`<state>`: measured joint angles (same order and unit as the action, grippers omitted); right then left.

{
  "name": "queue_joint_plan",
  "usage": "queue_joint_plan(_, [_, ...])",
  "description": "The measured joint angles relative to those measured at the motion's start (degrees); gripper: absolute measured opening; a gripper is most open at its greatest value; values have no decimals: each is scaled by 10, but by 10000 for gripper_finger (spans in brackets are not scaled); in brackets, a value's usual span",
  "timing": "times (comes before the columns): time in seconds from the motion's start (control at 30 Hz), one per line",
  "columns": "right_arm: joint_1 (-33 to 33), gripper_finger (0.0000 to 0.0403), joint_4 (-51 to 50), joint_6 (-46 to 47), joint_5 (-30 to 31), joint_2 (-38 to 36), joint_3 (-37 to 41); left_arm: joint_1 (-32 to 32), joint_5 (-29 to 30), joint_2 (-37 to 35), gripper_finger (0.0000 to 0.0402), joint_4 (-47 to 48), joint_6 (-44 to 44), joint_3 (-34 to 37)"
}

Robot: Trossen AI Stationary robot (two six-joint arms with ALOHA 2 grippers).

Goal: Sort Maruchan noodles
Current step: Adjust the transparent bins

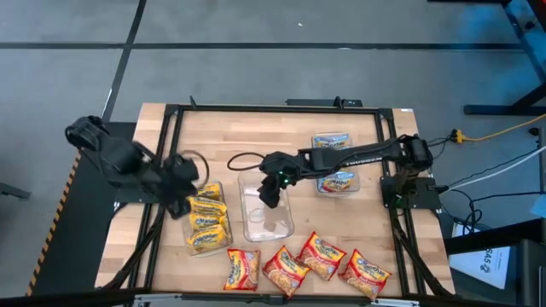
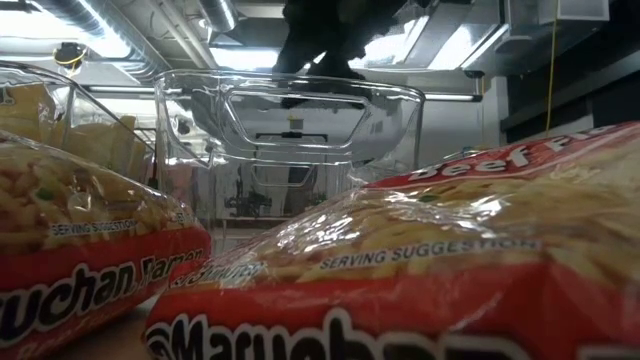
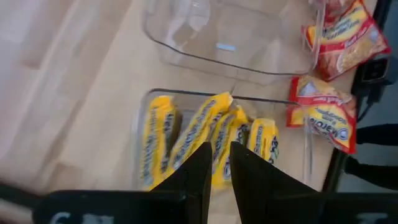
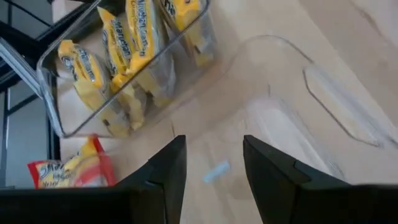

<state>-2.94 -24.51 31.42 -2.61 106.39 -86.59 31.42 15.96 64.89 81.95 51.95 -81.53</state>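
Several yellow Maruchan packets [image 1: 207, 223] [image 3: 205, 137] [image 4: 124, 56] stand on edge in a clear tray at the table's left. My left gripper [image 1: 181, 189] [image 3: 219, 149] hovers over that tray's far end, open only by a narrow gap, holding nothing. An empty clear tray [image 1: 266, 217] [image 2: 290, 130] sits mid-table. My right gripper [image 1: 270, 194] [image 4: 214, 146] hangs above its far end, open and empty. Several red packets [image 1: 322, 256] [image 2: 450, 270] lie flat along the near edge. Blue-edged packets [image 1: 339, 181] lie right of centre.
A black frame [image 1: 273, 109] borders the wooden tabletop. A dark cable loop [image 1: 243, 160] lies behind the empty tray. The right arm [image 1: 358, 156] stretches over the blue-edged packets. Bare wood [image 1: 256, 132] shows at the far middle of the table.
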Motion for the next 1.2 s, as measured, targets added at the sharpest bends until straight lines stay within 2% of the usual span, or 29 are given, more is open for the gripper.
queue_joint_plan(0.2, [11, 156, 17, 0, -24, 44, 0, 23, 17, 0, 51, -203, -8, 146])
queue_joint_plan(0.3, [21, 156, -6, -2, -15, 58, 1, 20, 63, 11, 51, -312, -54, 182])
queue_joint_plan(0.4, [37, 156, -35, -16, 6, 61, 1, 17, 95, 16, 51, -361, -81, 185])
queue_joint_plan(0.5, [53, 156, -51, -33, 26, 61, 1, 10, 106, 20, 51, -368, -89, 186])
queue_joint_plan(0.7, [76, 156, -83, -38, 12, 61, 1, 2, 109, 19, 51, -367, -90, 186])
queue_joint_plan(0.83, [79, 156, -104, -63, 39, 61, 1, 2, 108, 19, 51, -366, -90, 186])
queue_joint_plan(1.2, [95, 156, -105, -106, 58, 61, 1, 2, 108, 19, 51, -364, -91, 186])
